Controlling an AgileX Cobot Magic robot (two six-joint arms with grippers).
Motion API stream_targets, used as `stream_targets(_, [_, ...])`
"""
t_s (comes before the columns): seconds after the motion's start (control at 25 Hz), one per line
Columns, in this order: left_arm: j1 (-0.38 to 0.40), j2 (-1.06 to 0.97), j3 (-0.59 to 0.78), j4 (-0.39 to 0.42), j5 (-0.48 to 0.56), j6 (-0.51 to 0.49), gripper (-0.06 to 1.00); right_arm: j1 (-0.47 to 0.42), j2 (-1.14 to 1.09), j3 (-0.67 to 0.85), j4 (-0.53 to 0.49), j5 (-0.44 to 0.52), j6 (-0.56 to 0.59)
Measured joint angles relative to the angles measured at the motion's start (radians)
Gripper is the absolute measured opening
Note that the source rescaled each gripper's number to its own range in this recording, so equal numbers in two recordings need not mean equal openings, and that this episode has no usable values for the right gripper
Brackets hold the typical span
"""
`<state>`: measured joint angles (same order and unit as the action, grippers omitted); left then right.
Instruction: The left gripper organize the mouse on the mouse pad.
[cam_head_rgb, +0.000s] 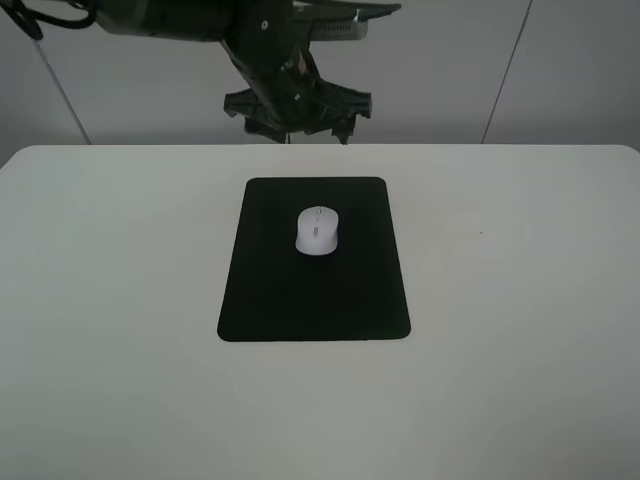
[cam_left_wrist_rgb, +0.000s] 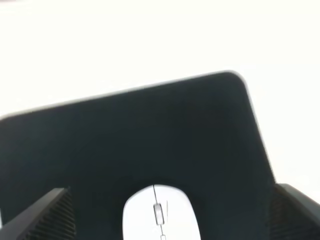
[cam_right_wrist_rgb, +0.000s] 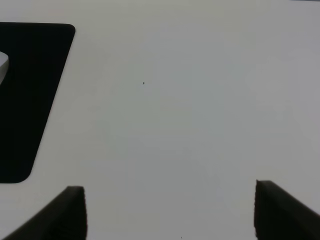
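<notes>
White mouse (cam_head_rgb: 317, 231) sits wholly on the black mouse pad (cam_head_rgb: 300, 300), below and ahead of your left hand (cam_head_rgb: 298, 120), lined up between its fingers (cam_left_wrist_rgb: 47, 217). Risk, as I judge it: come down skewed or close unevenly and one finger shoves the smooth shell sideways toward the pad's edge. Left hand hangs high, clear of the worktop (cam_head_rgb: 520, 300), fingers spread wide, holding nothing. Right hand (cam_right_wrist_rgb: 170, 190) also apart, pad off to its side.

Mouse (cam_head_rgb: 317, 231) on mouse pad (cam_head_rgb: 270, 290)
</notes>
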<state>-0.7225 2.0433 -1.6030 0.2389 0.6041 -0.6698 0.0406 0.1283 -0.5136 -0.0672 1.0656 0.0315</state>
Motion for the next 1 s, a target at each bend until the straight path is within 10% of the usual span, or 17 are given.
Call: stream_targets(1.0, [0.089,-0.386,0.206,0.007,0.240,0.184,1.00,0.000,0.000,0.000,0.000,0.000,0.000])
